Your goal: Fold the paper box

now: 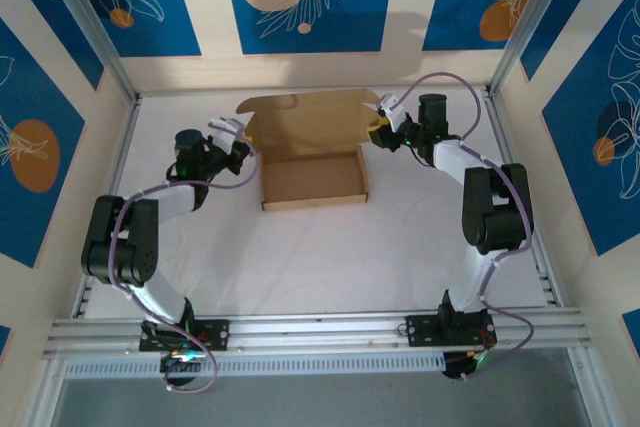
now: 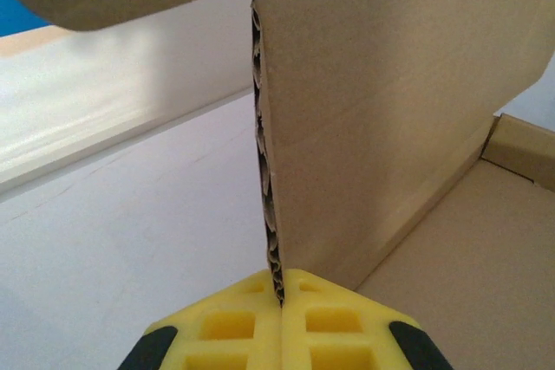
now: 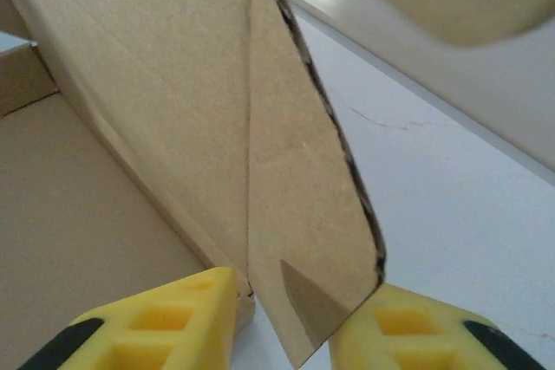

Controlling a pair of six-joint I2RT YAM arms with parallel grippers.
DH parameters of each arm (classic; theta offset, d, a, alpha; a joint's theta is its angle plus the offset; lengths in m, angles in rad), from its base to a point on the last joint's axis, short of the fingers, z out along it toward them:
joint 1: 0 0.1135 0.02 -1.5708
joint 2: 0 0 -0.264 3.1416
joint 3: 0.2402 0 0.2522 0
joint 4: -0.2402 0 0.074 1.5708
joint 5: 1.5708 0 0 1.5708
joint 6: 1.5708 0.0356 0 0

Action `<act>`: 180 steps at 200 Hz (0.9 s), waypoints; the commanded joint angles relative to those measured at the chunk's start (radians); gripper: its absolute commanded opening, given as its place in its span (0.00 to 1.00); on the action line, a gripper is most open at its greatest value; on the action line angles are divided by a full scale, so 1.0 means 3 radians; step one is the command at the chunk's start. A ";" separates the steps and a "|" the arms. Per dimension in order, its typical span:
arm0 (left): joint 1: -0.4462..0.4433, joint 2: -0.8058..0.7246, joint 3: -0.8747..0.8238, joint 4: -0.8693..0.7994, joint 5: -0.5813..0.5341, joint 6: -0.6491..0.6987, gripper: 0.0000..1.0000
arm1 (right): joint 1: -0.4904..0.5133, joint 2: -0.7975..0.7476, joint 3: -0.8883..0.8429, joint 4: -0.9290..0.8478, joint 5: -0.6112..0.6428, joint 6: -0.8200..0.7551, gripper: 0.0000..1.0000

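The left gripper [image 2: 280,292] is pinching a wall edge of the box [image 1: 312,185] tight; the right gripper [image 3: 305,288] is straddling a flap [image 3: 295,171], grip unclear.

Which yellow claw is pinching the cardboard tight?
The left gripper: its yellow fingers are pressed together on an edge of the paper box. The right gripper has its fingers apart, a flap between them.

Paper box [image 1: 313,182]: on the table [image 1: 300,267], far middle.
My left gripper [image 1: 243,150]: at its left side.
My right gripper [image 1: 381,133]: at its right side.
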 commanded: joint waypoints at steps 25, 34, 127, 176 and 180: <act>-0.0013 0.0038 0.0043 0.0259 0.0066 -0.0259 0.00 | 0.0195 -0.0144 0.0046 -0.0139 -0.0073 0.0031 0.12; -0.0021 0.0038 0.0024 0.0309 0.0061 -0.0327 0.00 | 0.0236 -0.0173 0.0018 -0.0112 -0.0065 0.0064 0.11; -0.0309 -0.0231 -0.0511 0.0796 -0.0413 -0.1079 0.00 | 0.0812 -0.0497 -0.0400 0.0223 0.1089 0.0711 0.00; -0.0443 -0.0467 -0.0772 0.0881 -0.0626 -0.1218 0.00 | 0.1138 -0.0761 -0.0595 0.0204 0.1648 0.1251 0.00; -0.0456 -0.0485 -0.0784 0.0882 -0.0642 -0.1226 0.00 | 0.1157 -0.0781 -0.0621 0.0208 0.1686 0.1281 0.00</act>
